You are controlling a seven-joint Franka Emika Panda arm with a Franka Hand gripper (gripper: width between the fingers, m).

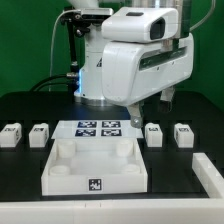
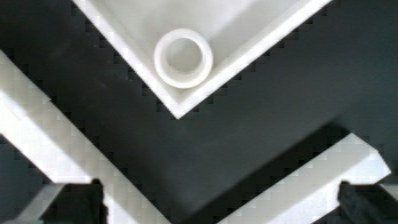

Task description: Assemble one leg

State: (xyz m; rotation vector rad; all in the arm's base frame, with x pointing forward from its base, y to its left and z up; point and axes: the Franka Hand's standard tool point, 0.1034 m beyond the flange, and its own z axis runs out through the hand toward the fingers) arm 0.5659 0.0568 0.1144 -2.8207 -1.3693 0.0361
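Observation:
Four small white legs stand on the black table in the exterior view: two on its left (image 1: 10, 135) (image 1: 38, 133) and two on its right (image 1: 153, 133) (image 1: 183, 133). The large white square panel (image 1: 95, 168) lies in front between them. My gripper (image 1: 137, 112) hangs high beyond the panel's front right corner, clear of every leg. In the wrist view the gripper (image 2: 214, 205) is open and empty, its dark fingertips (image 2: 63, 202) wide apart. Near it shows a panel corner (image 2: 222, 30) with a round socket (image 2: 183, 55). No leg shows in the wrist view.
The marker board (image 1: 100, 128) lies just behind the panel. A white rail (image 1: 205, 172) sits at the exterior view's front right. White diagonal bands (image 2: 45, 120) cross the wrist view; I cannot tell what they belong to.

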